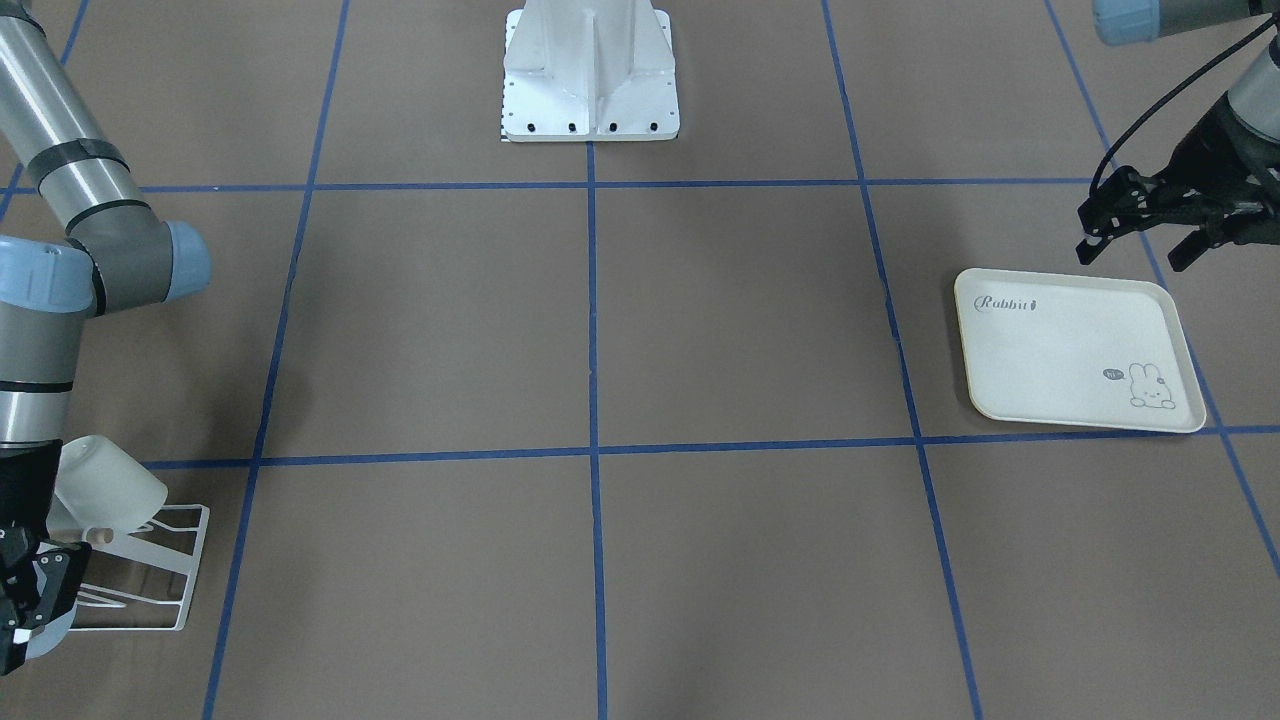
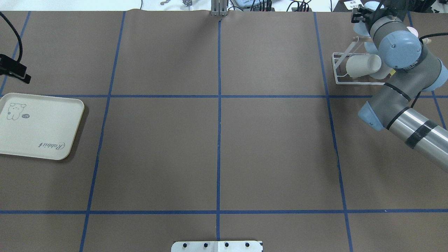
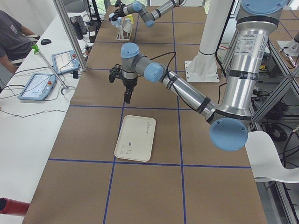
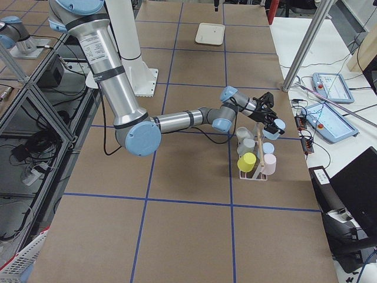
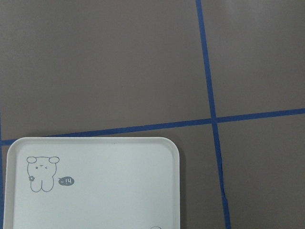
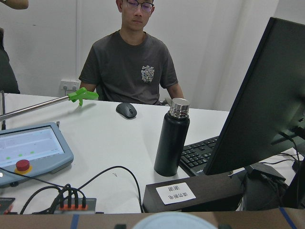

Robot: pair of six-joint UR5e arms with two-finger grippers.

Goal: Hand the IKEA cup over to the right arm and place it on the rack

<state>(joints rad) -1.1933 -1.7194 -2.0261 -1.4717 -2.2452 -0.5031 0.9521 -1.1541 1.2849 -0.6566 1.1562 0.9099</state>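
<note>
Left claw [image 1: 1133, 245] spread near rabbit tray [image 1: 1060, 350], right claw [image 1: 30, 600] at rack [image 1: 193, 570], grip cannot tell

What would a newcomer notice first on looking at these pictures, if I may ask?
The right arm reaches to the far right corner of the table, over a white wire rack holding cups. Across the table lies a cream rabbit-print tray, with the left gripper hovering open near it.

right claw [image 1: 27, 598] — edge-cropped, rack [image 2: 335, 69] partly hidden
</note>
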